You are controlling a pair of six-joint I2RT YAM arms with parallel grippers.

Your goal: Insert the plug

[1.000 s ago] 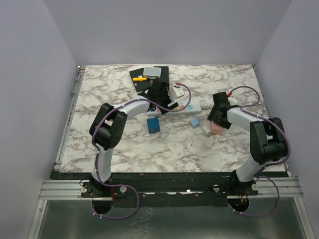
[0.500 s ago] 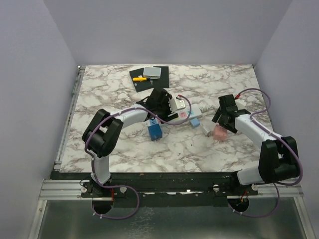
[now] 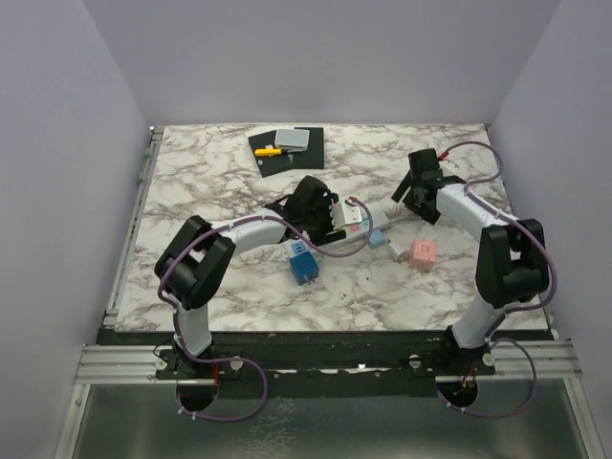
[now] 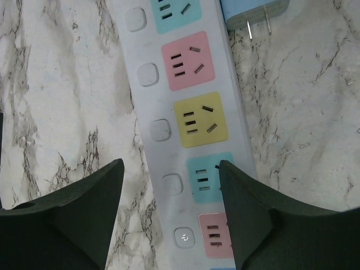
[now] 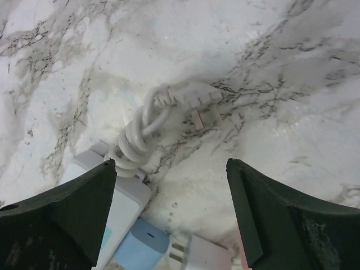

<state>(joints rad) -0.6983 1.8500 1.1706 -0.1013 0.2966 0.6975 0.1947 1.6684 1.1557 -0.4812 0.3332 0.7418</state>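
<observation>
Four plugs lie loose on the table, all near the strip and none seated in it. The pale plug lies just beside the strip's long edge, its two prongs bare. The white plug and the pink plug lie side by side a little nearer the arms. The blue plug sits apart to their left, below the strip's other end.

The strip lies flat across the middle of the table, sockets up in teal, pink and yellow, a small button beside each. Its cord is coiled in a tight bundle at the right end, with the cord's own plug resting on the marble just past it.

The left claw hangs over the strip with its jaws apart. One finger overlaps a teal socket and the other stands off the strip's button side. I cannot tell whether either touches it.

The right claw hangs above the coiled cord, jaws wide apart and holding nothing.

At the far edge lies a black mat with a yellow item and a grey box on it.
</observation>
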